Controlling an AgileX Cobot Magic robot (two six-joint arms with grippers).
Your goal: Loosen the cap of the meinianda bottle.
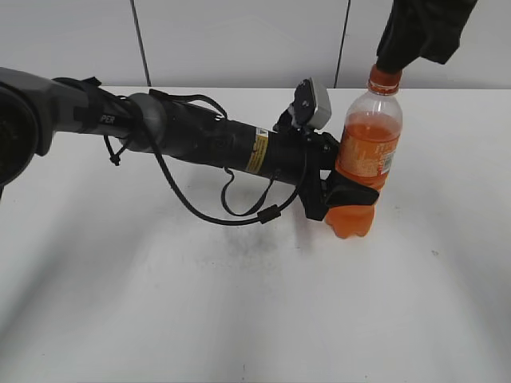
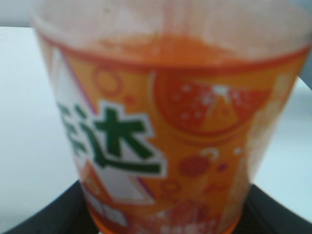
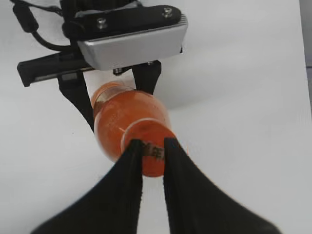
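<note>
The meinianda bottle [image 1: 366,152] stands upright on the white table, right of centre, part full of orange drink. My left gripper [image 1: 342,194] reaches in from the left and is shut on its lower body, below the orange label [image 2: 161,146]. My right gripper [image 1: 391,65] comes down from the top right and is nearly shut, its black fingertips over the top of the orange cap [image 3: 152,156]. In the right wrist view I look down on the bottle [image 3: 117,122] and the left gripper's silver camera housing [image 3: 131,41] behind it.
The white table [image 1: 160,303] spreads to the front and left. The left arm [image 1: 200,140] with its looped black cable [image 1: 239,207] lies across the table's left half. A white panelled wall [image 1: 239,40] stands behind.
</note>
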